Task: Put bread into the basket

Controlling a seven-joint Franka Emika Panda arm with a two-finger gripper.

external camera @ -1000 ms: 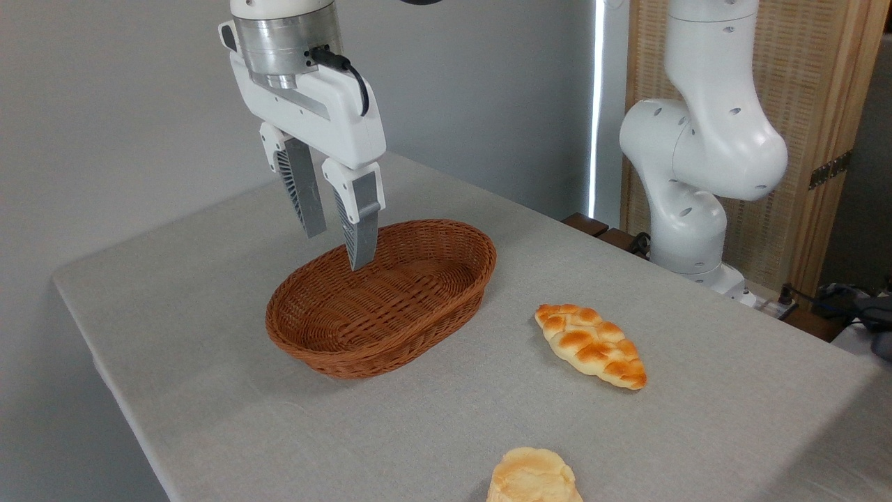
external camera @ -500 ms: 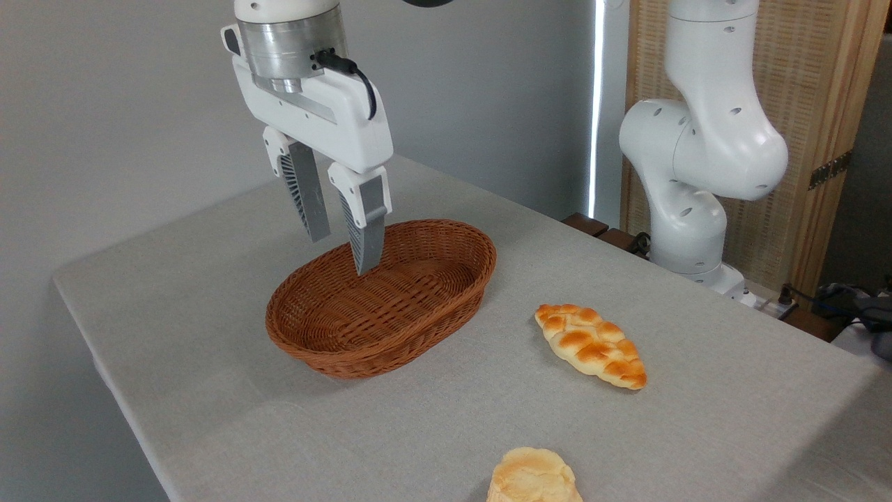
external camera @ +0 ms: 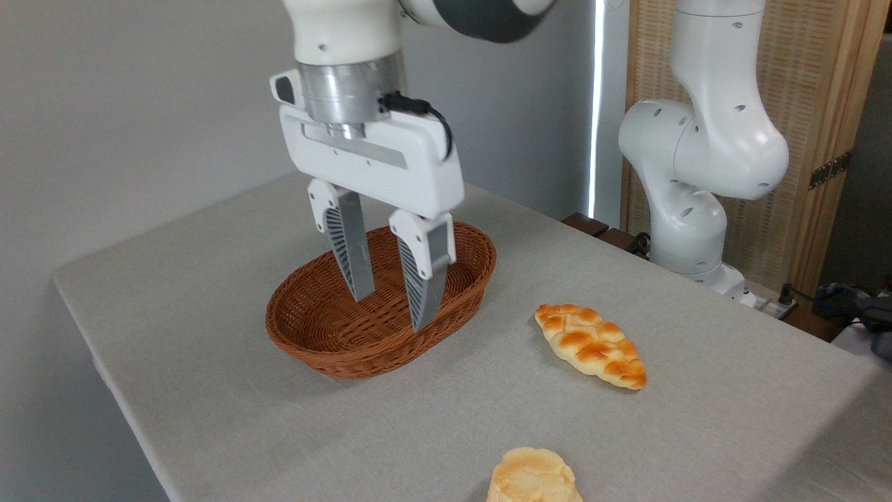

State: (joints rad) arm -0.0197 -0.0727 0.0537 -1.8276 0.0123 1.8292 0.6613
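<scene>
The small pale bun point(external camera: 533, 476), cracked on top, sits at the table's point(external camera: 209, 362) front edge. The gripper point(external camera: 394, 310) hangs with fingers apart, empty, over the basket point(external camera: 306, 328).

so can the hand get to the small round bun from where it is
Probably yes: the hand hangs open over the basket, and only bare table separates it from the bun. The braided loaf sits off to the side.

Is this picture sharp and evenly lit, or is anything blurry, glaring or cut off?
In the camera view, the light is soft and even, with only faint shadows on the table; the gripper, basket and braided loaf are sharp, with no motion blur; a bright overexposed strip of light glares behind the arm; the bread is cut off by the bottom edge.
</scene>
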